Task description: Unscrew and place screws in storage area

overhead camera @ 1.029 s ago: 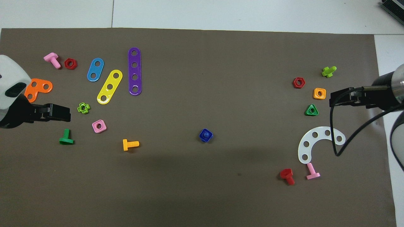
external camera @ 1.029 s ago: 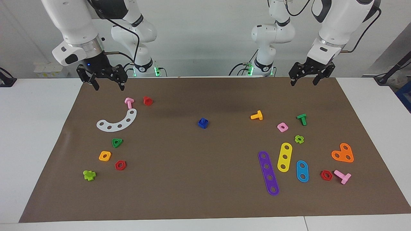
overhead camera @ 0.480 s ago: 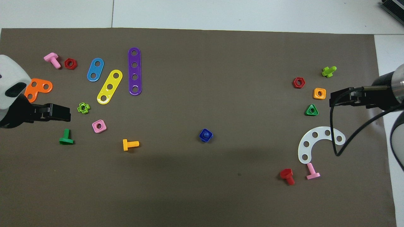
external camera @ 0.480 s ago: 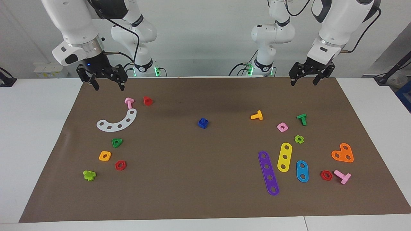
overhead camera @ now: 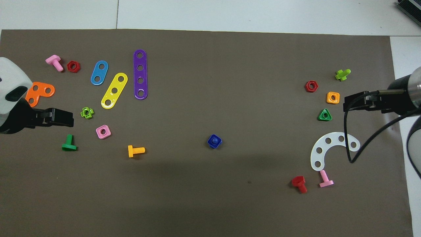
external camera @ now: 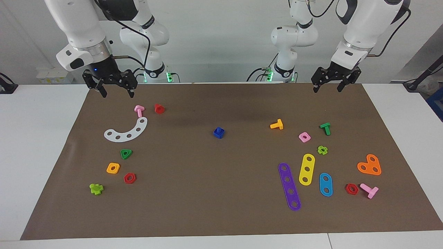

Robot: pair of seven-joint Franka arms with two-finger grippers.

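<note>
A dark-blue screw (external camera: 218, 131) sits in the hole of a blue square nut (external camera: 219, 135) at the middle of the brown mat; the pair also shows in the overhead view (overhead camera: 214, 141). My right gripper (external camera: 117, 93) hangs open and empty over the mat's robot-side edge at the right arm's end, and shows in the overhead view (overhead camera: 353, 102). My left gripper (external camera: 327, 90) hangs open and empty over the same edge at the left arm's end, and shows in the overhead view (overhead camera: 64, 118). Both arms wait, well apart from the screw.
Toward the right arm's end lie a white curved strip (external camera: 126, 131), a pink bolt (external camera: 139, 110), a red bolt (external camera: 159, 108) and several nuts. Toward the left arm's end lie an orange bolt (external camera: 277, 125), a green bolt (external camera: 325, 128), a purple strip (external camera: 289, 186) and other strips, nuts and bolts.
</note>
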